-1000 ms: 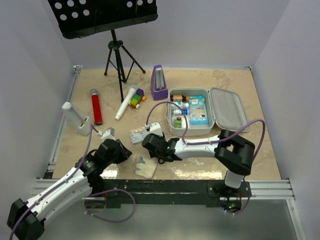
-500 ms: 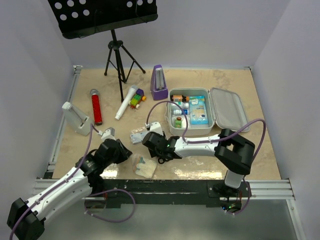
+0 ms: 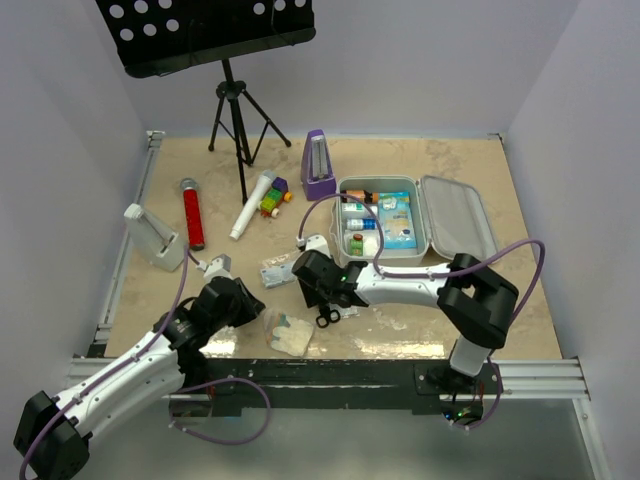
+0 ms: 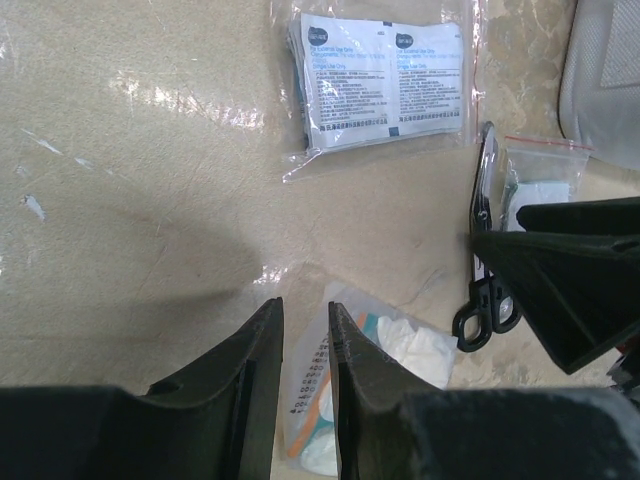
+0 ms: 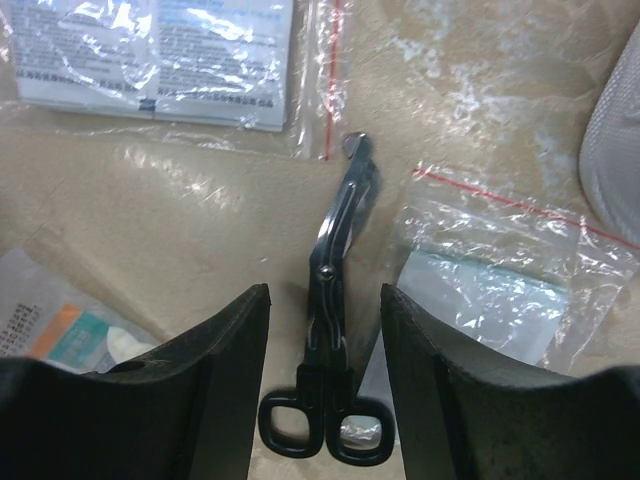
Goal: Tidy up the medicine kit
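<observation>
right fingers [image 5: 230, 380] open astride scissors [image 5: 325, 300] | left fingers [image 4: 260, 370] narrowly apart | medicine kit [image 3: 455, 215] beyond both

You are looking at a robot test cell in a lab, not a home; plain white walls [image 3: 400, 70] box your beige bench [image 3: 450, 160] at 9, 12 and 3 o'clock; metal rails [image 3: 540, 378] run along 6 o'clock, where your cabled left arm [image 3: 120, 385] and right arm [image 3: 405, 288] are bolted; unrelated props share the top: a music stand [image 3: 205, 30] at 11 o'clock, a purple metronome [image 3: 318, 167], a red tube [image 3: 192, 218], an open medicine kit [image 3: 455, 220].
</observation>
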Controlling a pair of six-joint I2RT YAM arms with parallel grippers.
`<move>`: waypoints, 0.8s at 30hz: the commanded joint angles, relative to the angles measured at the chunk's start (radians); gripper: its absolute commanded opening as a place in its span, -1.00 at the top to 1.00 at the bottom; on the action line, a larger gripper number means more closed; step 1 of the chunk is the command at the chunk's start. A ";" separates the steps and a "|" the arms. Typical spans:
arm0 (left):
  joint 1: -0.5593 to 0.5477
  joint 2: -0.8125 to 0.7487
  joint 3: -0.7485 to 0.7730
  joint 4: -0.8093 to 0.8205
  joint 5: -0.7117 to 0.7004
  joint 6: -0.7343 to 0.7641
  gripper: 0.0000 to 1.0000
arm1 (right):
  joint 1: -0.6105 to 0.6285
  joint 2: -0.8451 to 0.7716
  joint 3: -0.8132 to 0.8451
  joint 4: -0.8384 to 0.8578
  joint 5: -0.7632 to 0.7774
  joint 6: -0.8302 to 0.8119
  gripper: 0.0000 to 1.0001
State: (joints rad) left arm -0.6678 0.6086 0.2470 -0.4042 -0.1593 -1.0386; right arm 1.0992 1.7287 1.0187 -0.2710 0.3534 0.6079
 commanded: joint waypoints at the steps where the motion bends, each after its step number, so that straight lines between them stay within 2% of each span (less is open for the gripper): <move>1: 0.005 0.003 0.002 0.045 0.006 -0.006 0.42 | -0.042 -0.040 0.006 0.015 -0.071 -0.054 -0.03; 13: 0.007 0.010 -0.014 0.059 0.007 -0.008 0.41 | -0.070 -0.011 0.063 -0.005 -0.183 -0.138 0.02; 24: 0.005 0.016 -0.028 0.071 0.014 -0.008 0.42 | -0.090 0.052 0.106 -0.053 -0.205 -0.171 0.10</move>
State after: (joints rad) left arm -0.6678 0.6239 0.2295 -0.3698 -0.1524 -1.0386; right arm 1.0271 1.7615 1.0809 -0.2977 0.1696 0.4709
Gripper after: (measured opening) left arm 0.292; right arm 0.457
